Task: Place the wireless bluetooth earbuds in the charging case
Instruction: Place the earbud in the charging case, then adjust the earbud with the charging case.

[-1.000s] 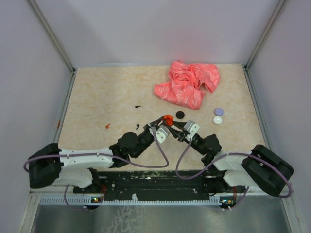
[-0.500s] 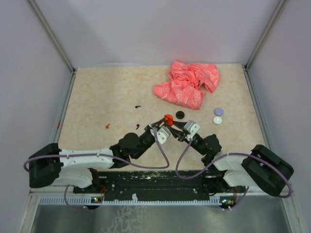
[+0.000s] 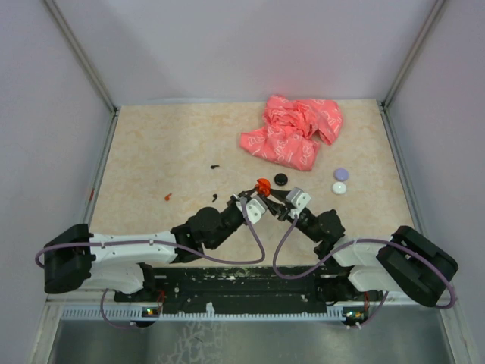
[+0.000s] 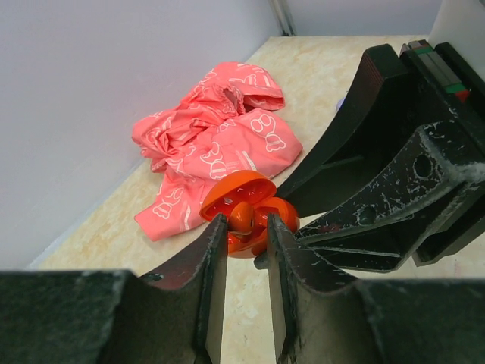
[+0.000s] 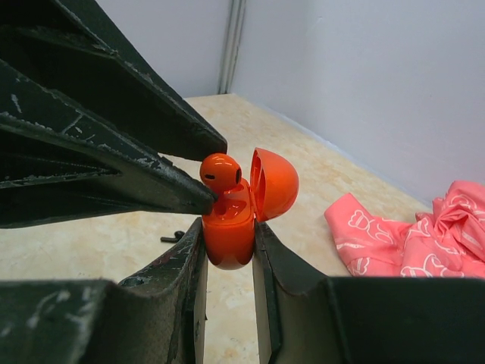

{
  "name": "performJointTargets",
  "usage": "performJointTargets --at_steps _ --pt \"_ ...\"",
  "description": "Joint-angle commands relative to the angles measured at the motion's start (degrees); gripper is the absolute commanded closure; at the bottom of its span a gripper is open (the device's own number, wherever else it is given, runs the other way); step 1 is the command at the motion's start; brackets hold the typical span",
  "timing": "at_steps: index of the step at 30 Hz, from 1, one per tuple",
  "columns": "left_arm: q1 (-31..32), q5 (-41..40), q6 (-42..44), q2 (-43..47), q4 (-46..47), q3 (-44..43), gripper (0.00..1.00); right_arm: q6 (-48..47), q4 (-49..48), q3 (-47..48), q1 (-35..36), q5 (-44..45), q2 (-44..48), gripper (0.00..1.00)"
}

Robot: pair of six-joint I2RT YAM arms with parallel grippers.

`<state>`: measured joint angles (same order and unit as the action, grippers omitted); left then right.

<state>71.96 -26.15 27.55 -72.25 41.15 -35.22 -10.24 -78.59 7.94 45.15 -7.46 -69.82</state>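
One orange earbud point(image 5: 220, 173), let go between the opening tips of the left tool point(image 4: 245, 221), poised at the open mouth of the charging case point(image 5: 230, 208), touching its rim, not seated inside. One case, orange, lid tipped open, body clamped between the fingers of the right tool point(image 5: 227, 227). Both tools nose to nose over the near middle of the desk point(image 3: 144, 136), the case lifted off its surface.

Just beyond the tools, one black disc point(image 3: 281, 179). Further right, one purple disc point(image 3: 341, 174) and one white disc point(image 3: 339, 187), just beside each other, nearer the right wall than the tools. Three discs in all.

Left of the tools, three tiny loose bits: two black point(image 3: 214, 166) point(image 3: 215, 198), and one orange-red bit point(image 3: 167, 197) between the tools and the desk's left edge.

One crumpled pink cloth point(image 3: 292, 130) slightly right of centre, near the far edge, apart from the black disc.

Walls close on three sides, with a metal post in each far corner. Broadest bare stretch across the left and far-left desk; tighter on the right between cloth, discs and wall.
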Motion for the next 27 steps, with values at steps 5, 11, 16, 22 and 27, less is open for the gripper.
performJointTargets --at_steps 5,11,16,22,27 --pt "0.63 -0.48 -6.26 2.22 -6.01 -3.1 0.6 0.92 -3.44 0.46 0.4 0.08 0.99 1.0" --pt "0.65 -5.42 -13.37 3.01 -11.77 -6.03 0.54 1.01 -3.42 0.41 0.39 0.0 1.09 1.0" --pt "0.46 -6.58 -20.64 4.69 -20.83 -10.74 0.47 1.08 -3.11 0.15 0.34 -0.07 1.18 1.0" --pt "-1.15 -5.0 -28.45 5.34 -32.53 -16.28 0.37 1.18 -3.09 -0.03 0.34 -0.17 1.31 1.0" --pt "-2.66 -3.93 -32.18 3.61 -38.0 -19.25 0.35 1.27 -2.81 -0.12 0.38 -0.29 1.3 1.0"
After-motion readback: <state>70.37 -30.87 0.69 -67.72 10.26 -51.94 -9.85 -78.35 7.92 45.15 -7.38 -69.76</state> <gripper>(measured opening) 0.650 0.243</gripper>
